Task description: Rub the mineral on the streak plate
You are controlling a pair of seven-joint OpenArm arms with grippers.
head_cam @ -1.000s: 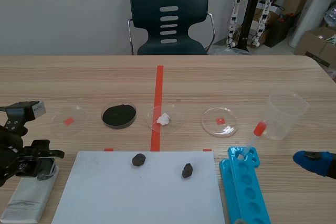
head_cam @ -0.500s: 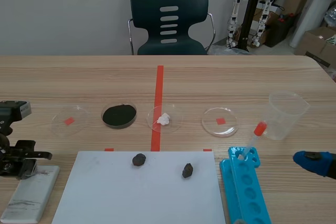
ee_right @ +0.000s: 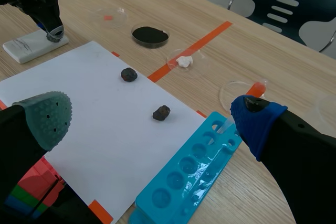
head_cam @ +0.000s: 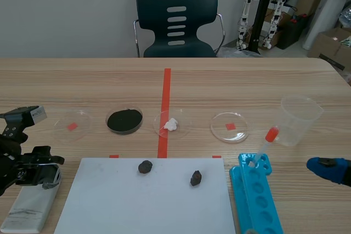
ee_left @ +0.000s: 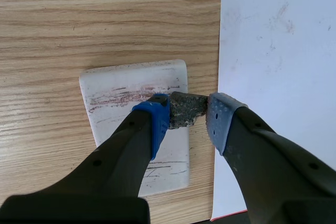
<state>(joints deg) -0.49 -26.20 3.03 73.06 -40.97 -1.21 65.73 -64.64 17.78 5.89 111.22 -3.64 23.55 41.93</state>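
Now left claw (ee_left: 188, 115) clamps mineral (ee_left: 184, 109) across middle, over streak plate (ee_left: 126, 85); I judge it hard, gritty, brittle-edged. Right claw (ee_right: 152, 119) gapes, empty.

no readable text, no labels, no numbers on anything

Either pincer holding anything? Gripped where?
Left pincer is shut on a dark mineral chunk, pads pressing its two opposite sides, over the white streak plate. Right pincer is open and holds nothing.
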